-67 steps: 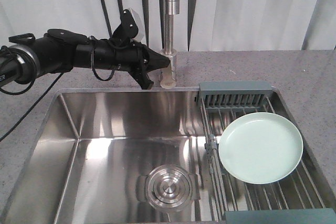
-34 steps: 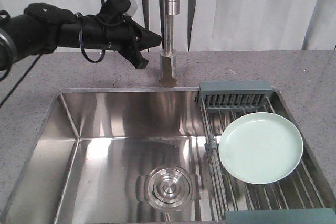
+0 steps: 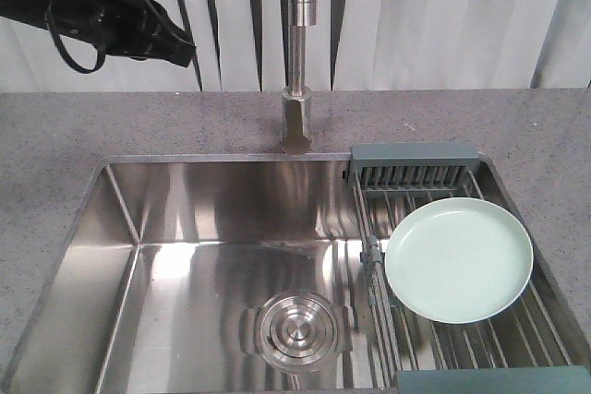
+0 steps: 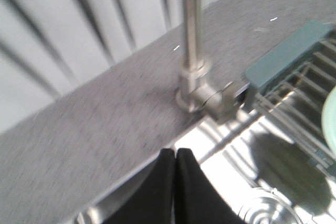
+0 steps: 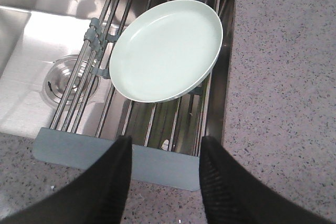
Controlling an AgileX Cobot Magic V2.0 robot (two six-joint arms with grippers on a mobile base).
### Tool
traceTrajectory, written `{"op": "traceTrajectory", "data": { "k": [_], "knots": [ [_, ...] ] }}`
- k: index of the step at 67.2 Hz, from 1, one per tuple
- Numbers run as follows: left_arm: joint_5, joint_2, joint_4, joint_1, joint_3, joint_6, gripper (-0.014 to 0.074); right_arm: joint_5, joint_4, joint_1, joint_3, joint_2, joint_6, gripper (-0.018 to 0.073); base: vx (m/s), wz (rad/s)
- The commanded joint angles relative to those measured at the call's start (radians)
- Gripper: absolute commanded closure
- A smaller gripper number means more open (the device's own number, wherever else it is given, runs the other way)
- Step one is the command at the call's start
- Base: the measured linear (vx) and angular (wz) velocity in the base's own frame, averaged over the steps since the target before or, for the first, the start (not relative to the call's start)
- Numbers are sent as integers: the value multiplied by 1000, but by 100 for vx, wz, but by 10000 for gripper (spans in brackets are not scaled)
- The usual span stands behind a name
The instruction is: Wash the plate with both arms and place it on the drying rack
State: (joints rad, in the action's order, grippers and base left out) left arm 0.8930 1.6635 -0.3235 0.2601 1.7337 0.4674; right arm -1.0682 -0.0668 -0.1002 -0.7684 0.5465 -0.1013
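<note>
The left end effector (image 3: 180,43) hung high in the air above the grey table (image 3: 185,126), up by the top left corner of the front view, with its arm (image 3: 55,2) running off the frame behind it. Its two black fingers (image 4: 157,192) were pressed together, tip against tip, with nothing between them. Ahead of that end effector and below it stood the steel tap (image 4: 191,51), its base on the table at the back edge of the sink (image 3: 203,246). The round drain (image 3: 295,329) lay on the sink floor, well below it.

The right end effector (image 5: 163,145) was partly open, its two fingers (image 5: 107,182) apart and holding nothing. It hovered over the near grey-blue end bar of the drying rack (image 5: 157,163). The plate (image 5: 165,51) lay just beyond that end effector, resting face up on the steel rods of the rack, clear of both fingers. In the front view the plate (image 3: 459,259) sat on the rack (image 3: 416,173) at the right side of the sink, far from the left end effector.
</note>
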Motion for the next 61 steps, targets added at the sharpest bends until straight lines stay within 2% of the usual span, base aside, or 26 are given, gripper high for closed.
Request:
{"op": "traceTrajectory", "data": {
  "k": [1,6,12,31,40,51,61],
  "knots": [
    [-3,-76,117,1,25,-169,604,56,2,-3,-24,5,-3,258,0,0],
    [26,-93,182,1,23,-244,604,56,2,-3,-24,5,-3,258,0,0],
    [14,-133,227,1,-26,-289,604,56,2,-3,-24,5,-3,258,0,0],
    [-172,-333,243,-4,-386,-400,604,56,2,-3,-24,5,-3,258,0,0],
    [-193,-429,281,-33,-534,-467,604,56,2,-3,-24,5,-3,258,0,0],
    [-203,-558,293,-69,-704,-484,604,56,2,-3,-24,5,-3,258,0,0],
    [-229,-688,293,-75,-842,-496,604,56,2,-3,-24,5,-3,258,0,0]
  ]
}}
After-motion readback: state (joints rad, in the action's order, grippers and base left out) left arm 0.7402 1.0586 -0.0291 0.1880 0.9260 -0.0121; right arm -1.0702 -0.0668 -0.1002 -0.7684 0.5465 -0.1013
